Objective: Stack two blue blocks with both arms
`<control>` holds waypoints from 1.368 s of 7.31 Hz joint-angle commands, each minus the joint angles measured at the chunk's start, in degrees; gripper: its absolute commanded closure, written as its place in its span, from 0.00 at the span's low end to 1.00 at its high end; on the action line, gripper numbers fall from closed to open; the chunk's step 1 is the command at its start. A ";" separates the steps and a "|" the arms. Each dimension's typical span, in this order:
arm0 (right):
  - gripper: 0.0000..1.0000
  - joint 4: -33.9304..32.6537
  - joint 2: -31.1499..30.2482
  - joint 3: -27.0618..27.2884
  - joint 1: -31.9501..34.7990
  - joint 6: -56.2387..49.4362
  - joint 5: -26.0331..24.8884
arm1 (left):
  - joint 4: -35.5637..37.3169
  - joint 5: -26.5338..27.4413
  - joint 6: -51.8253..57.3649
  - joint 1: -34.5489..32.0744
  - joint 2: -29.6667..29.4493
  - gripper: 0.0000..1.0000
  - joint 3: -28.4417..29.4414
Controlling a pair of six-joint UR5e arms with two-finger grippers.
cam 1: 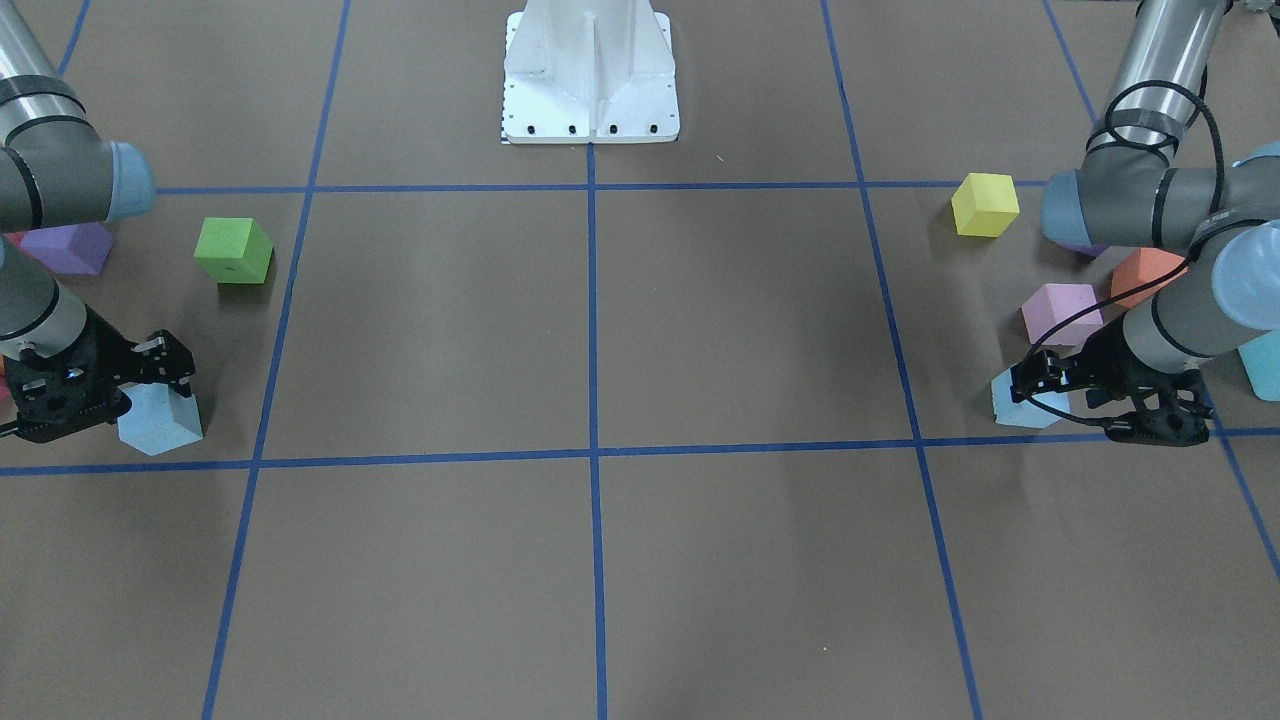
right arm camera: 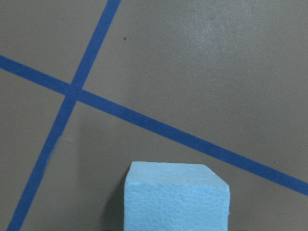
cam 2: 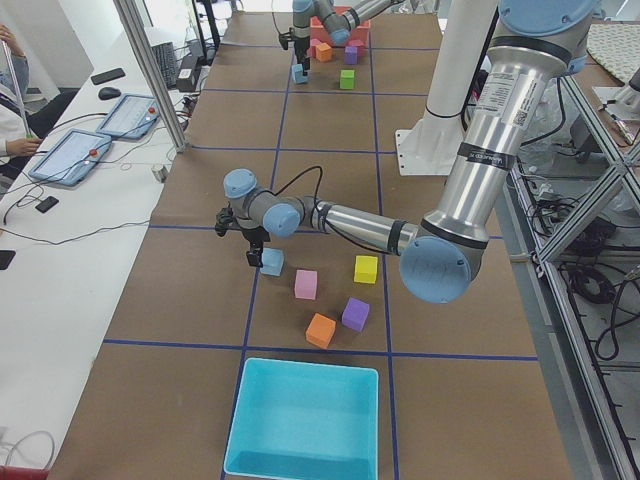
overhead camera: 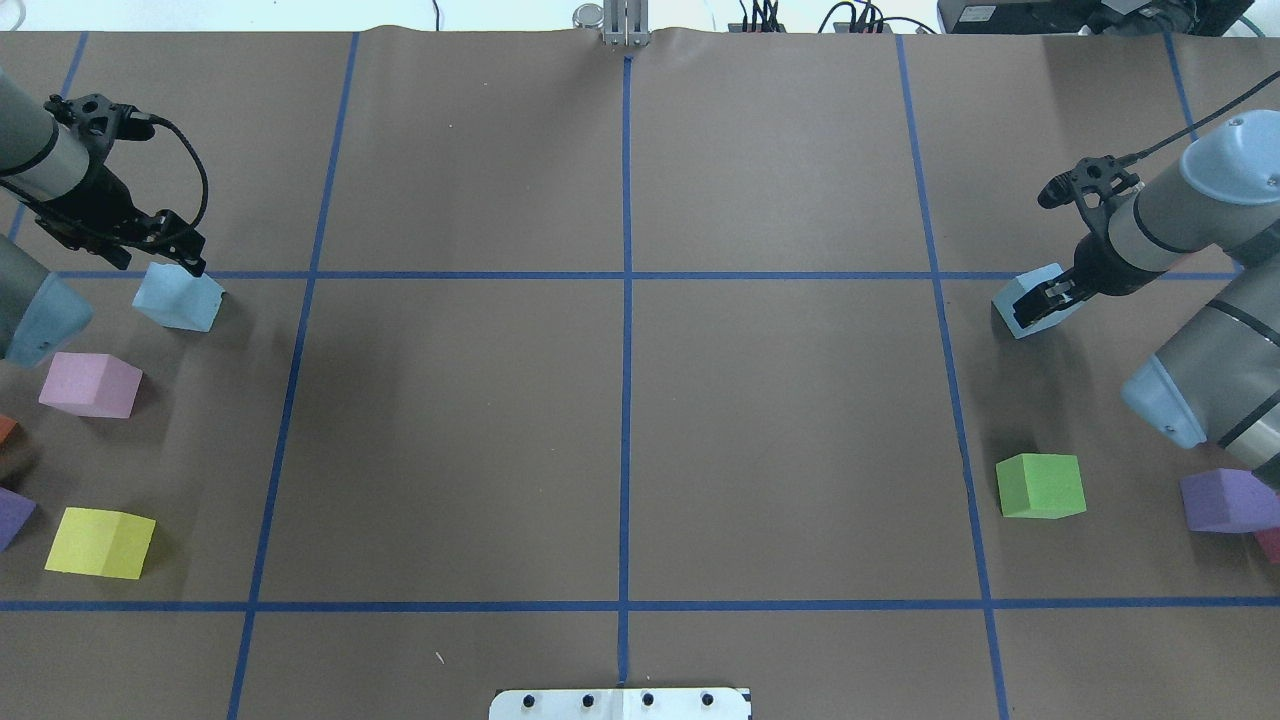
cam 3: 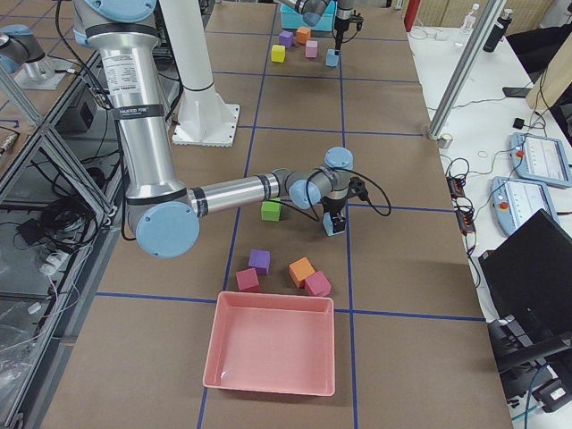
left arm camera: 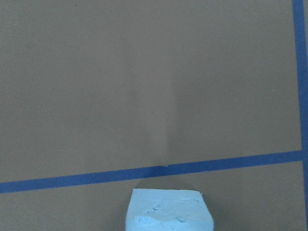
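At opposite ends of the table (overhead camera: 450, 450), the left gripper (overhead camera: 185, 258) is open above one blue block (overhead camera: 175, 303) and the right gripper (overhead camera: 1045, 297) is starting to close over the other blue block (overhead camera: 1015, 308), both beside the tape line (overhead camera: 450, 275). Soft foam pinched near an edge may twist or slip, spoiling alignment at stacking.

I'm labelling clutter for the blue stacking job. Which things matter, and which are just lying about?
In the job: left blue block, right blue block, left gripper, right gripper.
Lying about: green cube, yellow cube, pink cube, teal tray.
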 commanded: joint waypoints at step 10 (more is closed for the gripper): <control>0.54 -24.01 16.63 8.80 -1.94 9.36 -0.71 | -4.74 2.37 -1.83 2.46 2.46 0.02 0.37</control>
